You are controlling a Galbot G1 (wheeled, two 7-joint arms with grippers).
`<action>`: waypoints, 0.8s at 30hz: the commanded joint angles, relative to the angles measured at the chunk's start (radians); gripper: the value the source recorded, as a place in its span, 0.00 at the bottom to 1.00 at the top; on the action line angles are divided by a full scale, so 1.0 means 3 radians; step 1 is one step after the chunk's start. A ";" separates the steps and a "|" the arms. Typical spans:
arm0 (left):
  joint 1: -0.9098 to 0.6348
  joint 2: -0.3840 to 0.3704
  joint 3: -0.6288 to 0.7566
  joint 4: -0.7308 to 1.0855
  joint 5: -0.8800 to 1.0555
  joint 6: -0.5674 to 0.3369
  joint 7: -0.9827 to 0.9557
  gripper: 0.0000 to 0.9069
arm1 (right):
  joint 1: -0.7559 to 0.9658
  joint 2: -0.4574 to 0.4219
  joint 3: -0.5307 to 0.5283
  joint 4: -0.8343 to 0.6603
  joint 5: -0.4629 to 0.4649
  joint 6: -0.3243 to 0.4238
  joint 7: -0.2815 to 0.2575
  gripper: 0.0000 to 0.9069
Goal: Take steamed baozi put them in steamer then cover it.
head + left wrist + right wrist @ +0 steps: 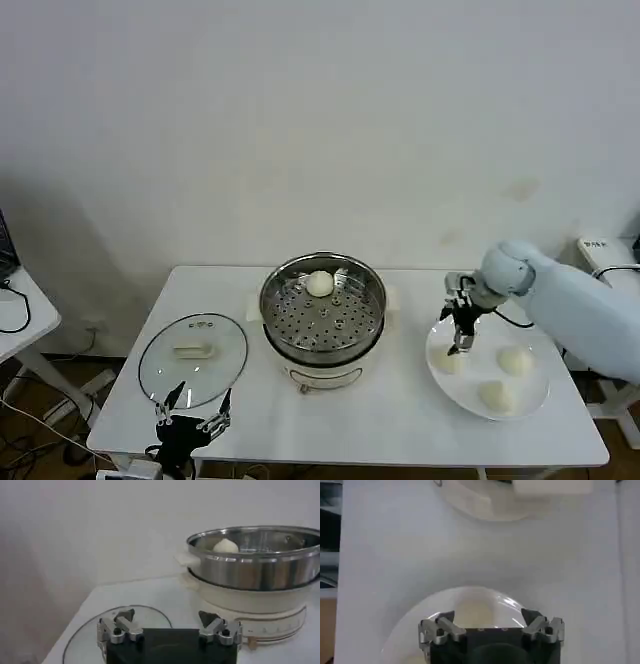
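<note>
The steamer [322, 318] stands mid-table with one steamed baozi [319, 284] on its perforated tray; the left wrist view shows the steel pot [255, 560] and that bun [226, 545]. Three more baozi lie on a white plate [482, 348] at the right. My right gripper [458, 344] hangs open, pointing down over the nearest bun [446, 360]. In the right wrist view that bun [472, 611] sits between the spread fingers of the right gripper [488, 616]. The cover [193, 347] lies flat on the table at the left. My left gripper [190, 412] waits open at its near rim.
The other two plate buns [516, 360] [497, 396] lie to the right of the gripper. Bare tabletop runs in front of the steamer. A white side table with cables [20, 310] stands off to the left, and white equipment [600, 250] at the far right.
</note>
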 commanded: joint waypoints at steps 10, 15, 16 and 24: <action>-0.0055 -0.0005 -0.0008 0.0058 -0.0008 0.0012 0.0014 1.00 | -0.0244 0.0154 0.0170 -0.0246 -0.0232 0.0032 0.0024 1.00; -0.0057 -0.0016 -0.0003 0.0066 -0.0009 0.0010 0.0016 1.00 | -0.0256 0.0148 0.0166 -0.0265 -0.0294 0.0058 0.0013 1.00; -0.0056 -0.0019 -0.0001 0.0071 -0.0008 0.0010 0.0014 1.00 | -0.0260 0.0147 0.0168 -0.0266 -0.0298 0.0057 0.0015 1.00; -0.0050 -0.0019 0.0002 0.0089 -0.0005 0.0005 0.0010 1.00 | -0.0317 0.0142 0.0206 -0.0270 -0.0365 0.0082 0.0017 1.00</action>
